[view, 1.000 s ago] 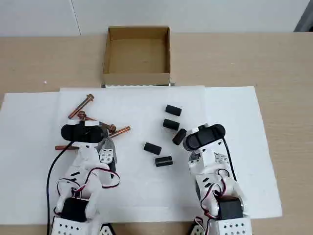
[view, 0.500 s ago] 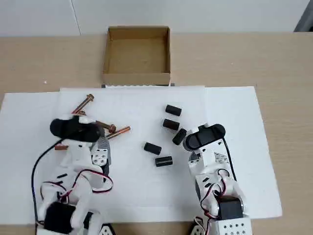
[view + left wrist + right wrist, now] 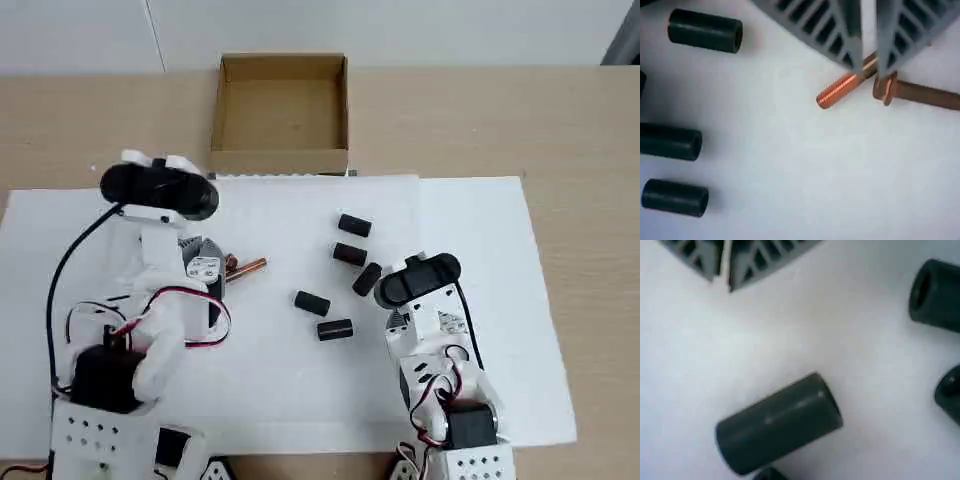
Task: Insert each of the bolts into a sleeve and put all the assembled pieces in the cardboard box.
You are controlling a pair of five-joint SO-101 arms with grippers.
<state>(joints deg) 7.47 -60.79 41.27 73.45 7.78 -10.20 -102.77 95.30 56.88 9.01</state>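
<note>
Bolt [image 3: 837, 93] clamped in left claw [image 3: 869, 67] | second bolt [image 3: 922, 94] beside | right claw [image 3: 725, 279] together, near sleeve [image 3: 777, 422]

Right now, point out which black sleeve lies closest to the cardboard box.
The sleeve at the far end of the group, right of the cardboard box front wall; the other four sleeves lie farther from it.

The white left arm [image 3: 160, 310] stands folded high, its wrist bent steeply down. Its grey ribbed left gripper [image 3: 869, 62] has its fingers pinched on a copper bolt's [image 3: 840, 90] shank. The white right arm [image 3: 432, 345] crouches low, and its grey right gripper [image 3: 725, 270] has its fingers pressed together.
</note>
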